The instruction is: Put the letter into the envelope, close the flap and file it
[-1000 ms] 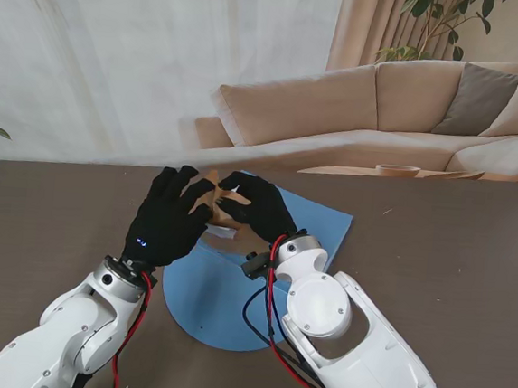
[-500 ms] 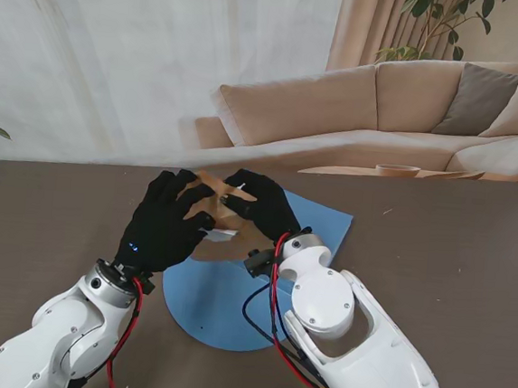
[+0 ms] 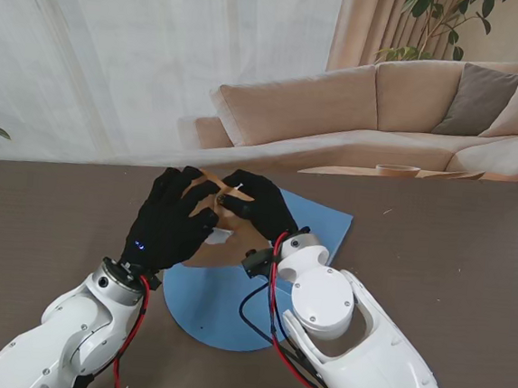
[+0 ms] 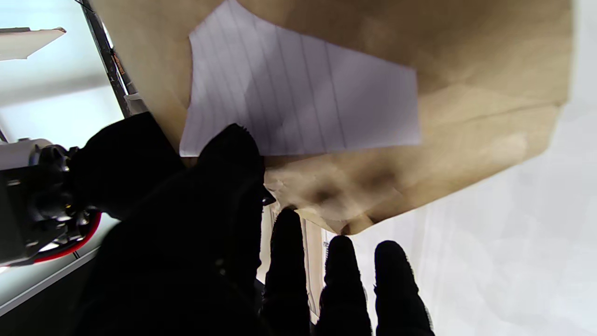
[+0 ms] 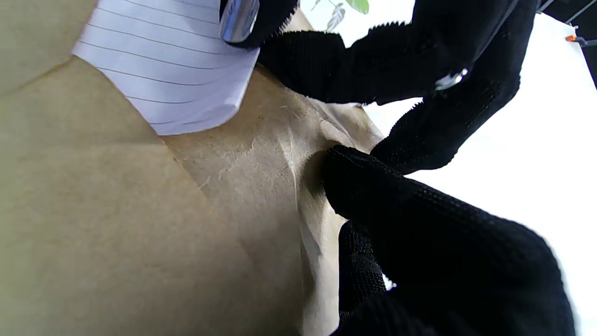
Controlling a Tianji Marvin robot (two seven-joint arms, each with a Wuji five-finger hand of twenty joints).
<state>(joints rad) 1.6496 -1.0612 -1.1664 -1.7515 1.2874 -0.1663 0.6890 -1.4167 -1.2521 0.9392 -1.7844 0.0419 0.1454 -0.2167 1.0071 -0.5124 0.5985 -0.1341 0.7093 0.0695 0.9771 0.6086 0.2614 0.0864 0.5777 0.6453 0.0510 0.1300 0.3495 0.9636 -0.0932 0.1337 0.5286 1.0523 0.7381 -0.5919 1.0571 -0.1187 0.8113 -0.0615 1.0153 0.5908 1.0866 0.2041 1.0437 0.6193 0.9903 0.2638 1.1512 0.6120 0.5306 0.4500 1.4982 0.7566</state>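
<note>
While the brown envelope (image 3: 228, 232) is being pinched by the right hand (image 3: 256, 205), the lined letter (image 4: 298, 98) is being pushed in by the left hand (image 3: 173, 221), mid-frame; next, deeper sliding is needed.

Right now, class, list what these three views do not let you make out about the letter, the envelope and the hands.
- Stand view: most of the envelope is covered by the left hand and right hand.
- Left wrist view: how deep the letter sits; the envelope's paper overlaps its edges.
- Right wrist view: any writing on the letter; only ruled lines show, and the top edge cuts it off.
</note>
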